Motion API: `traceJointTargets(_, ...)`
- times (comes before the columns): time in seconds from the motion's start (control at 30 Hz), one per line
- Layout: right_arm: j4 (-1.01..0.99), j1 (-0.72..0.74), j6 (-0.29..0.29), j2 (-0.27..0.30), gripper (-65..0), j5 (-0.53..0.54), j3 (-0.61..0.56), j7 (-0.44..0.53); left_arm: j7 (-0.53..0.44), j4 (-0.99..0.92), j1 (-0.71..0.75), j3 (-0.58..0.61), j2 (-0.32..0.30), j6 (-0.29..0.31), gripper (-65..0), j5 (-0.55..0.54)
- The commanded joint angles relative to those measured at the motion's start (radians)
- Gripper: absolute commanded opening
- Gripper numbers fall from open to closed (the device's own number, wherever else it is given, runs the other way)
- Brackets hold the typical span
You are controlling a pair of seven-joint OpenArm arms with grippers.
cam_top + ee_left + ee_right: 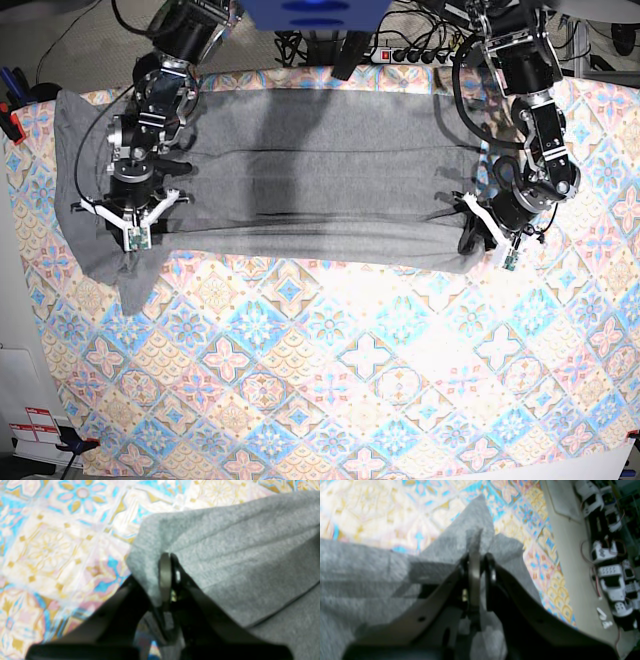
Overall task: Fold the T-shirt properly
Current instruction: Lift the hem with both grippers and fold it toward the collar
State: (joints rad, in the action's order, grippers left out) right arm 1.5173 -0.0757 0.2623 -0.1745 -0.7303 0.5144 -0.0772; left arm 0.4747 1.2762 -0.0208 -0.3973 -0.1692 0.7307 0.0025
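Between the two hands the T-shirt [300, 180] stretches sideways across the surface [400, 380], long axis running hand to hand. Left hand [490, 238] and right hand [132, 222] each pinch its near edge closed, the right hand farther in from the shirt's end.

**Left gripper pinches the shirt's edge**

The left gripper [167, 562] is closed on a fold of the grey T-shirt [237, 555] at its corner. The fabric spreads to the right with long soft creases and a dark seam line lower right. To the left lies the tablecloth [55, 545], patterned in blue, pink and yellow.
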Motion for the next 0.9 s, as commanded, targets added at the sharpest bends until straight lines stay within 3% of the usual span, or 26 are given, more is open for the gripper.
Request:
traceJointTargets(0.0,0.042,-0.002,-0.054,0.017,-62.1,-0.001,0.014,0.012,-0.017,0.024,-0.011,-0.013,-0.022,-0.033,-65.0,0.001)
traceJointTargets(0.23,0.144,-0.103,-0.057,0.017,-62.1,0.007,0.016,-0.017,-0.024,0.024,0.012,-0.015,-0.054,-0.033,-65.0,-0.011)
traceJointTargets(0.47,0.268,-0.178,-0.056,0.017,-62.1,0.142,0.013,-0.125,-0.026,0.044,0.051,-0.013,-0.091,-0.033,-65.0,-0.034)
traceJointTargets(0.63,0.266,-0.183,-0.051,0.017,-62.1,0.139,0.002,-0.128,-0.026,0.112,0.080,-0.012,-0.091,-0.033,-65.0,-0.029)
traceJointTargets(0.73,0.266,-0.197,-0.050,0.017,-62.0,0.127,-0.061,-0.129,-0.023,0.110,0.077,-0.012,-0.086,-0.033,-65.0,-0.029)
traceJointTargets(0.87,0.263,-0.209,-0.048,0.017,-60.4,0.001,-0.187,-0.129,-0.021,0.110,0.077,-0.012,-0.085,-0.033,-65.0,-0.029)
